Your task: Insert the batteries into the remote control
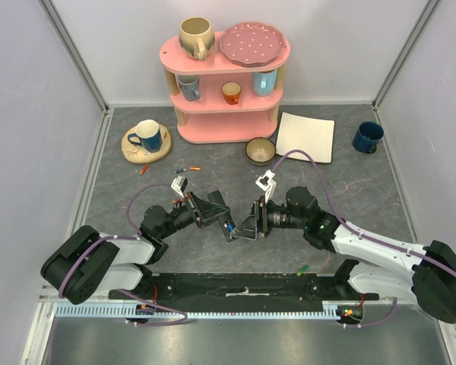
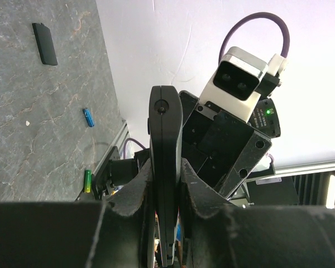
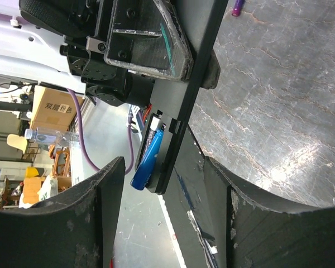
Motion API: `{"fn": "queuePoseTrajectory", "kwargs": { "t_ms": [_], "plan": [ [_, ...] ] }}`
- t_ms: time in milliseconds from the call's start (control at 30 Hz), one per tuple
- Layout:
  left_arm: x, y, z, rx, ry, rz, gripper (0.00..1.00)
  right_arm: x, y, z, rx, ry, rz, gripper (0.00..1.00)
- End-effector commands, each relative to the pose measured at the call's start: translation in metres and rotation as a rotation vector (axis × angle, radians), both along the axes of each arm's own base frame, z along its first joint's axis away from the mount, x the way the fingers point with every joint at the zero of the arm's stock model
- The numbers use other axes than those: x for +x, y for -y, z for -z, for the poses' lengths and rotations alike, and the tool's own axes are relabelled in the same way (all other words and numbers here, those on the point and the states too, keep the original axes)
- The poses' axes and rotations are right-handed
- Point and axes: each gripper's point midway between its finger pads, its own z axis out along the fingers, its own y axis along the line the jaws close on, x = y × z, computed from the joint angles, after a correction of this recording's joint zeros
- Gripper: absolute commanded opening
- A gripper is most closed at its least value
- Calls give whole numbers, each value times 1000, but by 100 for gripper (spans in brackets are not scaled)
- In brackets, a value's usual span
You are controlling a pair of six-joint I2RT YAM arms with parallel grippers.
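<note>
My left gripper (image 1: 213,209) is shut on the black remote control (image 1: 229,228) and holds it above the table; the left wrist view shows it edge-on (image 2: 164,123) between my fingers (image 2: 135,195). My right gripper (image 3: 164,184) is open, its jaws on either side of the remote's end (image 3: 195,84), where a blue battery (image 3: 148,159) lies in the open compartment. A loose blue battery (image 2: 88,117) and a green battery (image 2: 87,181) lie on the table. Orange batteries (image 1: 190,169) lie further back.
A flat black cover piece (image 2: 44,43) lies on the grey table. A pink shelf (image 1: 226,84) with cups and a plate stands at the back. A bowl (image 1: 260,150), a white napkin (image 1: 306,137), a blue mug (image 1: 367,137) and a cup on a saucer (image 1: 146,137) stand nearby.
</note>
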Motion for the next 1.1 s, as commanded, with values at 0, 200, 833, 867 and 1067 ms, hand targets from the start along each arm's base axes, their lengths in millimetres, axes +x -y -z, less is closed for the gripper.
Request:
{"fn": "queuePoseTrajectory", "kwargs": {
  "t_ms": [0, 200, 833, 867, 1067],
  "plan": [
    [-11, -3, -50, -132, 170, 32, 2, -1, -5, -9, 56, 13, -24, 64],
    [-14, -4, -51, -134, 179, 33, 2, -2, -9, -10, 86, -9, -32, 61],
    [-15, -4, -53, -132, 189, 36, 2, -4, -10, -10, 143, -55, -43, 51],
    [-15, -4, -53, -132, 186, 36, 2, -3, -10, -10, 142, -60, -41, 50],
    [-17, -5, -54, -133, 190, 39, 2, -1, -11, -6, 143, -82, -32, 45]
  ]
}}
